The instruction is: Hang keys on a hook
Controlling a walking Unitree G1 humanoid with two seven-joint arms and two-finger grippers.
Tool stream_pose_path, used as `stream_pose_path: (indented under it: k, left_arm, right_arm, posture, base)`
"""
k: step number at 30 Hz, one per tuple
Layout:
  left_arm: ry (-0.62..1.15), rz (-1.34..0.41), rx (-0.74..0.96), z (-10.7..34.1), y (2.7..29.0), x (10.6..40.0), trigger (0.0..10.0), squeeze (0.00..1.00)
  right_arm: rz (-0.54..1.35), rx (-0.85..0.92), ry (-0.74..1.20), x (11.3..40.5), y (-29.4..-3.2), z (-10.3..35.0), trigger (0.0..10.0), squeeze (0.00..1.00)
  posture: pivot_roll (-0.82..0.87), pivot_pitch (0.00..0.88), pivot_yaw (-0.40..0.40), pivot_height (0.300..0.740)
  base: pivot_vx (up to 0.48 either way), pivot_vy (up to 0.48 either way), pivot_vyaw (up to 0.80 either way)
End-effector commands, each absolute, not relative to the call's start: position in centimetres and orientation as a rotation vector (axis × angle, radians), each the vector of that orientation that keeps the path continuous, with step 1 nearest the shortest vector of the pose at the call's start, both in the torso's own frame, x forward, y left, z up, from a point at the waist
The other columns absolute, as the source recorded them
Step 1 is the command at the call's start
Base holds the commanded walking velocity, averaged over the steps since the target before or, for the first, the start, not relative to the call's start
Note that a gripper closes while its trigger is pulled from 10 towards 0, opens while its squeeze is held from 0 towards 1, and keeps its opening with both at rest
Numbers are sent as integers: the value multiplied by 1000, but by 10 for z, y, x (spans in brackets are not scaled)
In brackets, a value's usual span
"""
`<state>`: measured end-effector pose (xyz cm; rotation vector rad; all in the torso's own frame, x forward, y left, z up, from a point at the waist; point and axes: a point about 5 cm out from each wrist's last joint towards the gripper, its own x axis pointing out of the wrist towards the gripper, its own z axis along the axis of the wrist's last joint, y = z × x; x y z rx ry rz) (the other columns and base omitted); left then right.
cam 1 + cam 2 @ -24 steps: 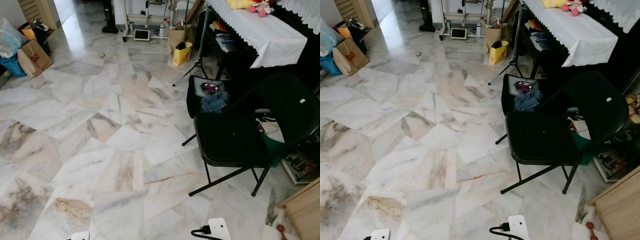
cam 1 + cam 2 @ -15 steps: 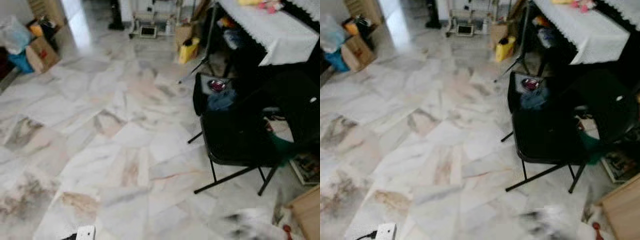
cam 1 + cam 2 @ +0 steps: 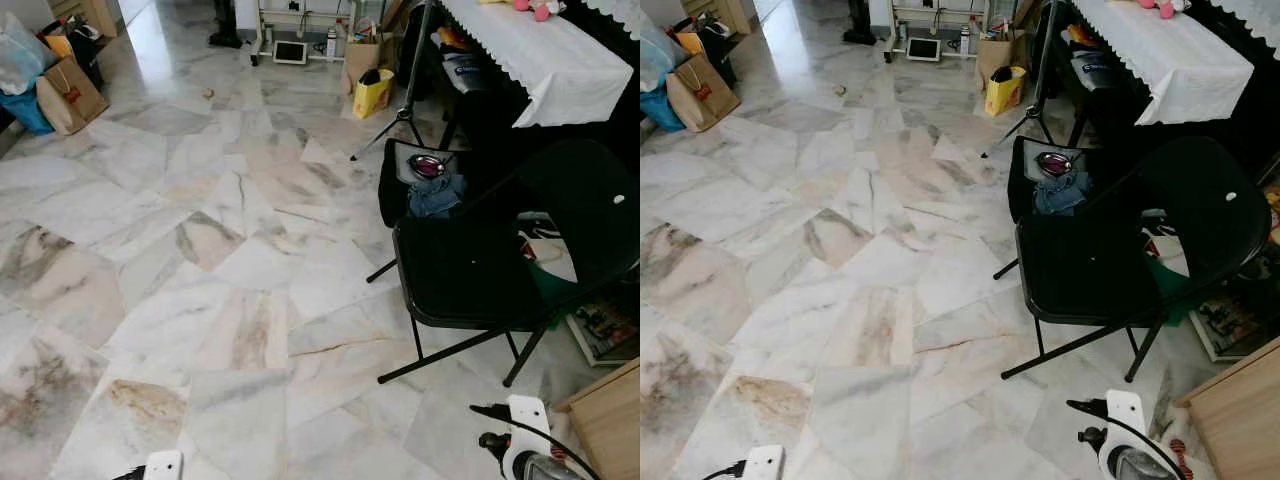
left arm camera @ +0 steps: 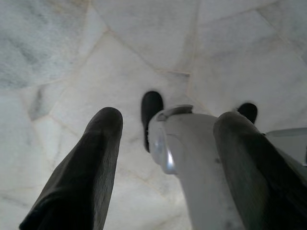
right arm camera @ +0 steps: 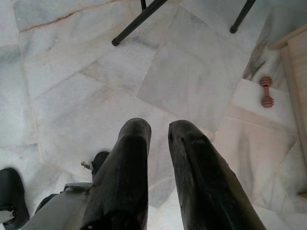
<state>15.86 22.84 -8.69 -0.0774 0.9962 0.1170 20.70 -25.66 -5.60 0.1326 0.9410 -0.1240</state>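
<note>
— On the right side of the marble floor [image 3: 200, 250], what stands before you?
— One black folding chair [image 3: 470, 280], seat bare. Just behind it sits a black bag [image 3: 392, 190] with a blue denim cloth [image 3: 436, 195] and a small shiny item on top; I cannot tell what that item is. Beyond stands a bench under a white lace cloth [image 3: 545, 60]. A yellow bag [image 3: 372, 92] sits on the floor near the bench. A brown paper bag [image 3: 65, 95] sits well apart at far left.
— State of the left end effector [image 4: 168, 117]?
— Low at my side, pointing at the floor. Its fingers [image 4: 96, 158] are spread wide and hold nothing. My own silver leg [image 4: 192, 158] and black foot [image 4: 152, 112] show beyond the gap.
— Right end effector [image 5: 159, 127]?
— Also pointing down, near the chair's legs. Its fingers [image 5: 129, 163] are drawn almost together, a narrow slit between them, nothing gripped. A small orange dumbbell-shaped toy [image 5: 266, 91] lies on the floor beside a pale wooden unit [image 3: 610, 420].
— Location of the keys and the hook?
— I cannot tell where either one is.
</note>
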Motion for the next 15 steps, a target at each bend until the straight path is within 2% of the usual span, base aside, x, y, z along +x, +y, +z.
stream_pose_path:
  k: [1, 12, 15]
  left_arm:
    - [1019, 130, -82, -90, 230, 151, 10000, 0]
    - [972, 178, -45, -87, 237, 154, 10000, 0]
    - [943, 190, -23, -83, 242, 158, 10000, 0]
  right_arm:
    - [-130, 146, 957, 202, -258, -59, 10000, 0]
    - [-73, 76, 896, 208, -253, -55, 10000, 0]
    - [-58, 92, 825, 216, -248, -51, 10000, 0]
  posture:
    - [147, 93, -88, 740]
    - [156, 74, -50, 740]
    - [141, 75, -12, 740]
  base:
    - [0, 0, 0]
    - [0, 0, 0]
    - [0, 0, 0]
